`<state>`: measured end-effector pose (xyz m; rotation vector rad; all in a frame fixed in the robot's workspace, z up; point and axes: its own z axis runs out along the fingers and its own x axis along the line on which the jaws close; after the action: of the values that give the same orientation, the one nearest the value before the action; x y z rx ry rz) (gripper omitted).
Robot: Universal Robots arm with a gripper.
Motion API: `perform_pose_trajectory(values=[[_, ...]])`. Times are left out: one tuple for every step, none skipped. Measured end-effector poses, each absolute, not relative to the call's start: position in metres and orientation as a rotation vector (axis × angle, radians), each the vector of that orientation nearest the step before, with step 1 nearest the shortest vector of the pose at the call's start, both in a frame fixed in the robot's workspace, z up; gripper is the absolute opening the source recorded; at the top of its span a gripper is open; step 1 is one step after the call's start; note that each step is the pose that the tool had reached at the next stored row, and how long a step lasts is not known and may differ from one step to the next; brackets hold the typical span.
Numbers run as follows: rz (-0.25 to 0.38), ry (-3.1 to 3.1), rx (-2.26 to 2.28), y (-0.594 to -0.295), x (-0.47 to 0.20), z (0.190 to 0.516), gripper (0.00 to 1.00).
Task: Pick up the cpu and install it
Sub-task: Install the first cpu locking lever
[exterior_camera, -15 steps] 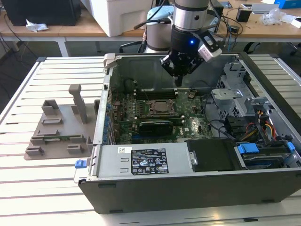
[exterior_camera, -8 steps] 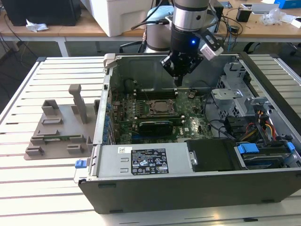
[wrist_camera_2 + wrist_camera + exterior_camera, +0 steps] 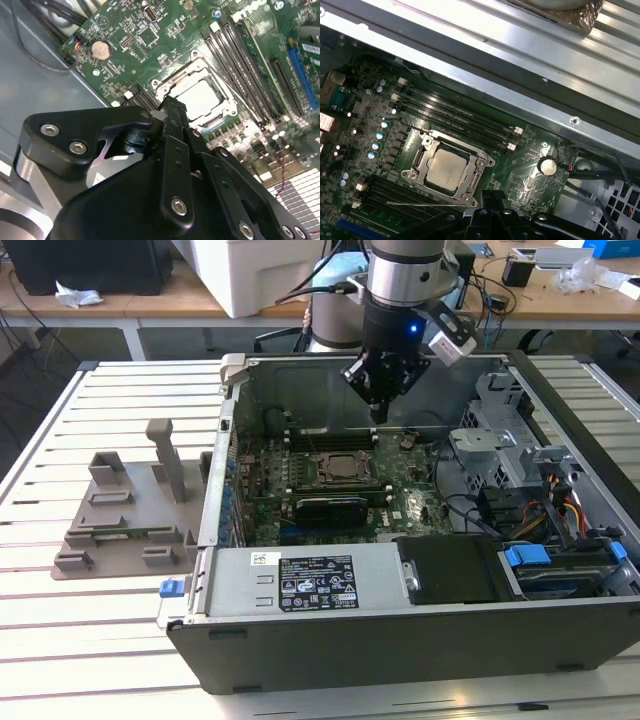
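Hold the closed, empty gripper [image 3: 378,412] square and gentle near the cpu [image 3: 335,468], lying flat in its socket [image 3: 300,468] mid-frame in the exterior view, to avoid skewing it.

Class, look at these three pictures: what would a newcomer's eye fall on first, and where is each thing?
The open computer case takes up the middle of the exterior view, its green motherboard bared. The black gripper hangs above the board, near the silver-topped cpu lying in its socket frame. A grey plastic tray lies beside the case on the exterior view's left.
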<state>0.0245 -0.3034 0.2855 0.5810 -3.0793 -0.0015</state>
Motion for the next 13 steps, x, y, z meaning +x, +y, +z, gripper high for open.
perform_pose_trajectory(values=[[0.0, -3.083, 0.561, -0.3034, 0.0245, 0.2855, 0.11], [0.002, -3.088, 0.529, -0.3035, 0.0245, 0.2855, 0.11], [0.004, -3.095, 0.484, -0.3035, 0.0245, 0.2855, 0.11], [0.005, -3.1, 0.449, -0.3034, 0.0245, 0.2855, 0.11], [0.005, -3.103, 0.432, -0.3035, 0.0245, 0.2855, 0.11], [0.005, -3.103, 0.431, -0.3035, 0.0245, 0.2855, 0.11], [0.005, -3.103, 0.43, -0.3034, 0.0245, 0.2855, 0.11], [0.005, -3.103, 0.429, -0.3034, 0.0245, 0.2855, 0.11], [0.005, -3.103, 0.428, -0.3034, 0.0245, 0.2855, 0.11], [0.005, -3.103, 0.427, -0.3034, 0.0245, 0.2855, 0.11], [0.005, -3.103, 0.427, -0.3034, 0.0243, 0.2855, 0.11], [0.005, -3.103, 0.427, -0.3034, 0.0237, 0.2855, 0.11], [0.005, -3.103, 0.427, -0.3034, 0.0216, 0.2855, 0.11]])
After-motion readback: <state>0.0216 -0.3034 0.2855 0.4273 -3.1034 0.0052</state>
